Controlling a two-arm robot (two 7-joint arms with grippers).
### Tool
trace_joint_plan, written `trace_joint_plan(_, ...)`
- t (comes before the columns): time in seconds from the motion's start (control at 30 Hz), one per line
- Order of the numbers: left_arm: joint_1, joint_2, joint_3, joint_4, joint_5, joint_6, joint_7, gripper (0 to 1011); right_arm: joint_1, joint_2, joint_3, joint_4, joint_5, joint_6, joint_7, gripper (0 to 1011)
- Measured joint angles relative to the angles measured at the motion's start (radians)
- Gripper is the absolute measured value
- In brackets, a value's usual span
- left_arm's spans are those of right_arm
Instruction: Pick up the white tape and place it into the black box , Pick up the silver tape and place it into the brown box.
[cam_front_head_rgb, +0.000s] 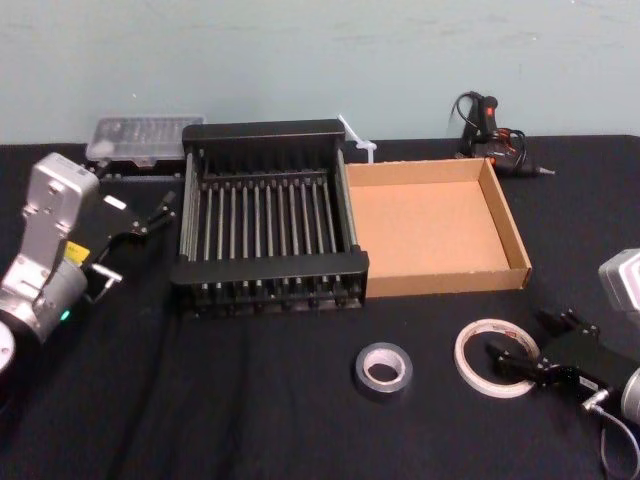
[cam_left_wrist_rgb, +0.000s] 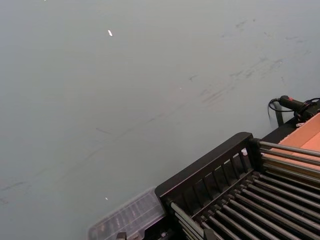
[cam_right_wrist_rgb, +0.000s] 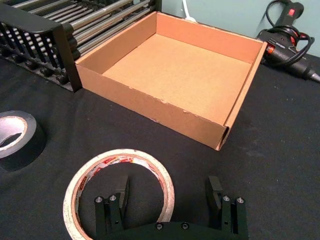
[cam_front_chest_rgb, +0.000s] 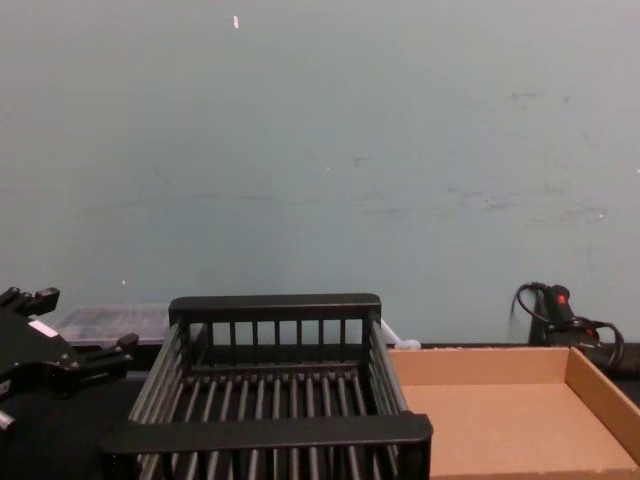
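The white tape (cam_front_head_rgb: 466, 360) (cam_right_wrist_rgb: 120, 157) lies flat on the black cloth at the front right, its face printed in red. My right gripper (cam_front_head_rgb: 522, 342) (cam_right_wrist_rgb: 167, 192) is open and straddles the roll's near rim, one finger inside the ring and the other outside. The silver tape (cam_front_head_rgb: 384, 369) (cam_right_wrist_rgb: 27, 145) lies flat just left of it. Behind both stand the black box (cam_front_head_rgb: 270, 268) (cam_front_chest_rgb: 270, 430) and, touching its right side, the brown box (cam_front_head_rgb: 450, 278) (cam_right_wrist_rgb: 150, 107), both empty. My left gripper (cam_front_head_rgb: 152, 214) (cam_front_chest_rgb: 70, 325) hangs open beside the crate's left side.
A black glue gun (cam_front_head_rgb: 495, 135) (cam_right_wrist_rgb: 287, 45) with its cable lies behind the cardboard tray. A clear plastic case (cam_front_head_rgb: 140, 140) sits behind the crate's left corner. Open black cloth stretches across the table's front left.
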Motion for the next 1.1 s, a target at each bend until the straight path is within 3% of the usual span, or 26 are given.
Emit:
trace_joint_plan(0.73, 0.0, 0.0, 0.0, 0.0, 0.0, 0.0, 0.0, 1001, 0.0, -0.001, 0.001, 0.0, 0.003, 0.003, 0.001, 994)
trace_joint_plan(1.1, 0.0, 0.0, 0.0, 0.0, 0.0, 0.0, 0.0, 1002, 0.0, 0.0, 0.0, 0.0, 0.003, 0.002, 0.0, 704)
